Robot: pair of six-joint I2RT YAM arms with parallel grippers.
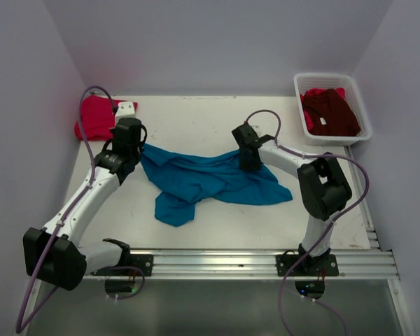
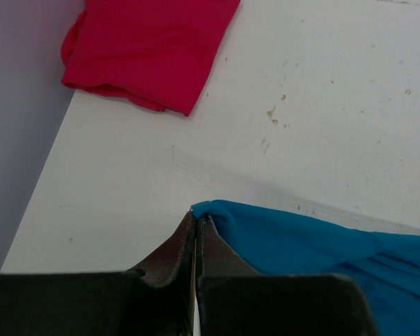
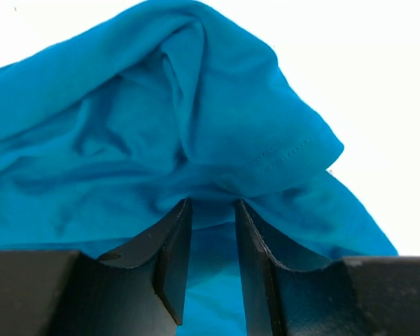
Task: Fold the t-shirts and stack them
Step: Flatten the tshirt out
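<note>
Your left gripper (image 2: pixel 196 218) is clamped on the left corner of the crumpled teal-blue cloth t-shirt (image 1: pixel 210 178), which lies mid-frame on the white table (image 1: pixel 196 119). Your right gripper (image 3: pixel 211 210) sits at its upper right edge, jaws slightly apart with teal cloth between them; whether they pinch it, you cannot tell. The bright pinkish-red t-shirt (image 1: pixel 94 117) lies upper left, and the dark maroon t-shirt (image 1: pixel 332 112) is in the white mesh basket (image 1: pixel 322 75) upper right.

A white table (image 1: pixel 203 115) (its surface lightly scuffed) sits enclosed by plain pale lilac-grey walls (image 1: pixel 217 42), with a metal rail (image 1: pixel 217 260) along its near edge.
</note>
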